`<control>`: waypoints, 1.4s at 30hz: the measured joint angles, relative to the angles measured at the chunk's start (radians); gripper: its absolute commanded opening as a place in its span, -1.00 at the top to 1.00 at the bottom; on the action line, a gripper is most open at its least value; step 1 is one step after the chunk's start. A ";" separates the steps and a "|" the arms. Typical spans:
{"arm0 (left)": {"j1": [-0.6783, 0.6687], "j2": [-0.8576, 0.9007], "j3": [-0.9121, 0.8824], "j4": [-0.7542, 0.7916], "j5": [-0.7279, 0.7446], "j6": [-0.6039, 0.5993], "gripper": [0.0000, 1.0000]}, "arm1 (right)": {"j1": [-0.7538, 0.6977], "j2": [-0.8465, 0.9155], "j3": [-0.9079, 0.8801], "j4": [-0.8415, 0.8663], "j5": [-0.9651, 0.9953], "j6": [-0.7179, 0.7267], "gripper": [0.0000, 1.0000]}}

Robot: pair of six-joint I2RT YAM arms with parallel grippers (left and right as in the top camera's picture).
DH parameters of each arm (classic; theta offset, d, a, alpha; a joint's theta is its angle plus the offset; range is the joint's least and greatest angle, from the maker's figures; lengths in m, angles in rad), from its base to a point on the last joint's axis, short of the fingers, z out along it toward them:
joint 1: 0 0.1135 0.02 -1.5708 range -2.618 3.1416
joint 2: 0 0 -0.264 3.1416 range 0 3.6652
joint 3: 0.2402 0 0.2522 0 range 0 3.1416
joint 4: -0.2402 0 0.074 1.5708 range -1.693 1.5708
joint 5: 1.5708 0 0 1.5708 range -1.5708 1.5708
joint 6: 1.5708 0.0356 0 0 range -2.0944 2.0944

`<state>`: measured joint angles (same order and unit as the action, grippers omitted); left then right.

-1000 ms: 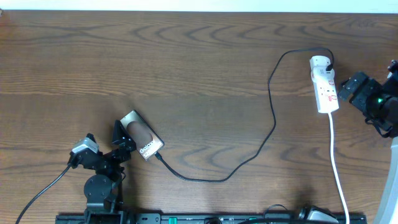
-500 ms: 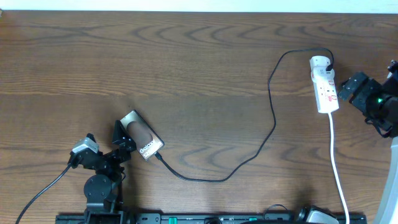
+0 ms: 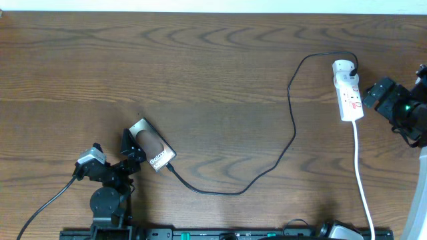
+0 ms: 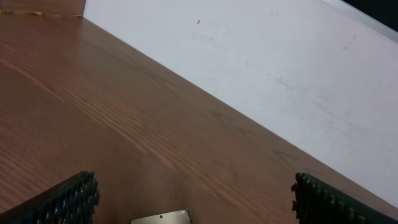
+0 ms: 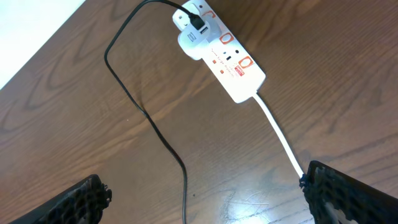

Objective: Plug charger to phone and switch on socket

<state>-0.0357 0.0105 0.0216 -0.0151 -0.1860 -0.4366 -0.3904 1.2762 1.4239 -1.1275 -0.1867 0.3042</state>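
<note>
The phone lies flat at the front left, brown-and-grey with "Galaxy" lettering. Its top corner shows in the left wrist view. The black charger cable runs from the phone's lower end in a long curve to its plug at the top of the white socket strip. The right wrist view shows the socket with the plug in it and the cable. My left gripper is open beside the phone's left edge. My right gripper is open, just right of the socket.
The socket's white cord runs to the front edge of the brown wooden table. A white wall backs the table. A black rail lies along the front edge.
</note>
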 measured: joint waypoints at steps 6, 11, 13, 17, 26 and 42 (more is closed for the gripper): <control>0.000 0.000 0.000 0.000 0.000 0.000 -0.96 | 0.000 -0.003 -0.004 0.029 0.018 0.000 -0.98; 0.000 0.000 0.001 -0.002 0.000 0.000 -0.96 | 0.041 -0.095 -0.129 0.269 0.029 0.011 -0.99; 0.000 0.000 0.002 -0.003 0.000 0.000 -0.96 | 0.081 -0.172 -0.221 0.414 0.030 0.012 -0.99; 0.000 0.000 0.003 -0.005 0.001 0.000 -0.96 | 0.180 -0.373 -0.463 0.754 0.030 0.019 -0.99; 0.000 0.000 0.003 -0.006 0.000 0.000 -0.96 | 0.298 -0.792 -1.035 1.406 0.027 0.018 -0.98; 0.000 0.000 0.004 -0.006 0.000 0.001 -0.96 | 0.309 -1.194 -1.417 1.271 0.084 0.018 -0.98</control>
<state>-0.0357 0.0105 0.0254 -0.0212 -0.1856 -0.4358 -0.0818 0.0818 0.0067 0.1436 -0.1032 0.3222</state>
